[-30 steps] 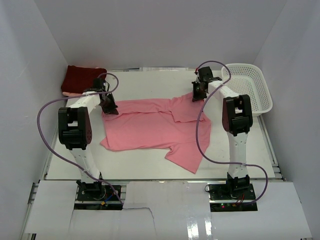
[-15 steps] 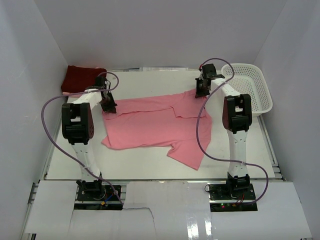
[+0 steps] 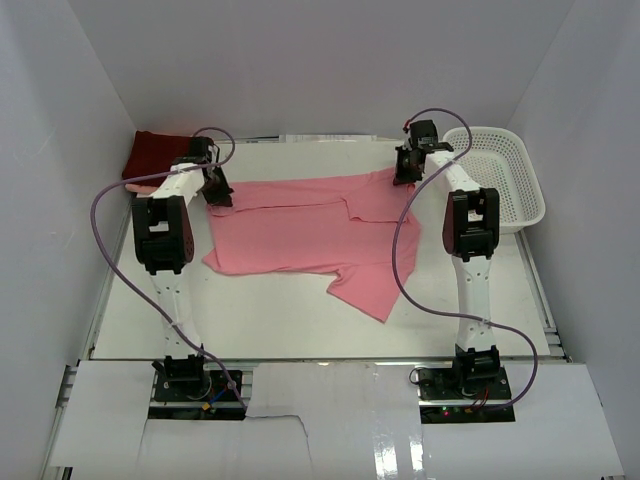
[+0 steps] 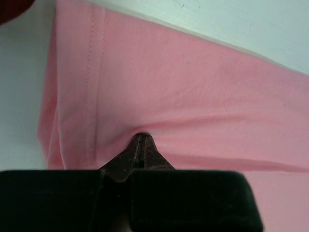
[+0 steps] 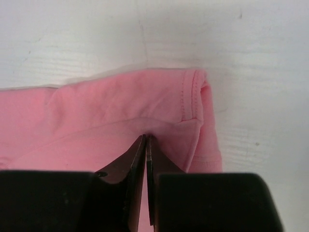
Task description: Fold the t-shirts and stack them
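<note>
Both my left gripper [image 3: 218,191] and right gripper [image 3: 404,174] clamp the far edge of the pink t-shirt [image 3: 300,235], its long axis running left–right between them, body trailing back toward me; the folded maroon t-shirt [image 3: 160,155] lies nearest my left.

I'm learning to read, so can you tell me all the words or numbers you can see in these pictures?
There are none to read.
The pink t-shirt is plain.
The dark red t-shirt shows no print.
The white basket, left arm and right arm show no legible label.
</note>
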